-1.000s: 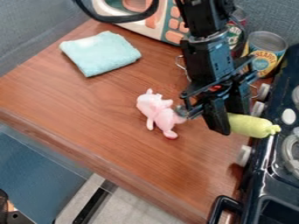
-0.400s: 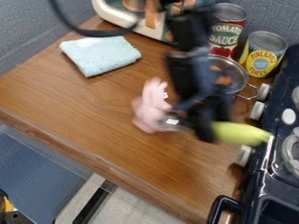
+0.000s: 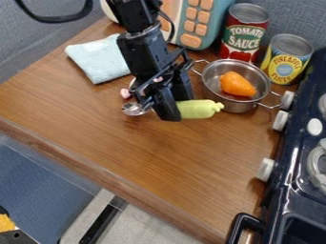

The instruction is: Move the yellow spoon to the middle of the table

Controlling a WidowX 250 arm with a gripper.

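- Gripper (image 3: 174, 106): fingers closed around the yellow spoon (image 3: 200, 109), hanging over the upper-middle part of the wooden table (image 3: 146, 157).
- Spoon lies crosswise in the grip: yellow-green handle out to the view's right, metal bowl out to the left. Cannot tell whether it touches the wood.
- Pink toy (image 3: 125, 93) mostly hidden behind the gripper; small bits show.
- Metal pot (image 3: 239, 106) just beside the handle's knobbed end, toward the upper right; orange piece (image 3: 238, 84) inside.
- Red can (image 3: 244, 32) behind the pot, yellow can (image 3: 286, 59) right of it, both upright.
- Pale blue cloth (image 3: 96, 59) at upper left, its right side partly behind the arm.
- Toy microwave (image 3: 202, 24) along the back. Dark stove (image 3: 283, 195) on the right edge, white knobs facing the table.
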